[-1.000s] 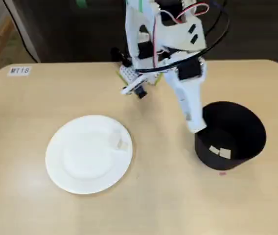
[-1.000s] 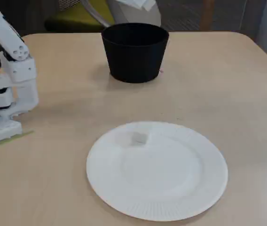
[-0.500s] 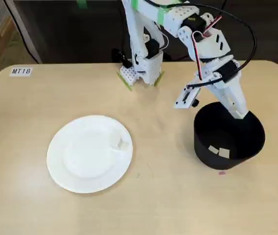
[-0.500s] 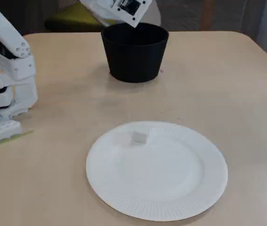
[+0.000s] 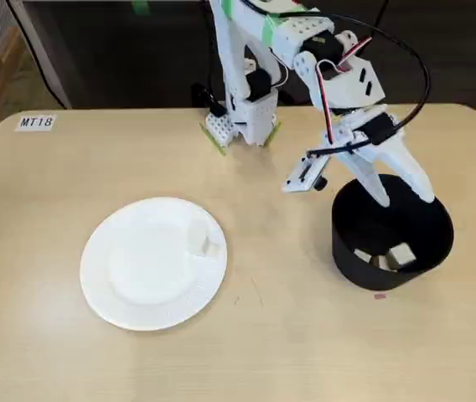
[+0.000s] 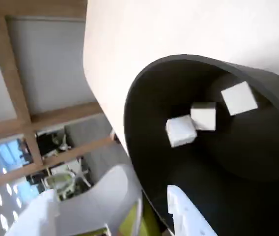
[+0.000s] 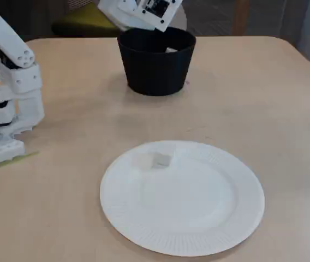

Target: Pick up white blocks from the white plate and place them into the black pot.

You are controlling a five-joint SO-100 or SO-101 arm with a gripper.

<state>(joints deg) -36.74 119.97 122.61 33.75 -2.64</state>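
Three small off-white cubes (image 6: 182, 131) lie inside the matte black pot (image 5: 351, 251), right on the tabletop (image 5: 305, 335). One more sits on the ribbed white plate (image 5: 121, 293), left. The tool (image 5: 401, 194), fingers apart and empty, hangs over the pot.

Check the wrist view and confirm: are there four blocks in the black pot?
No: the wrist view shows three white blocks lying inside the black pot, not four.
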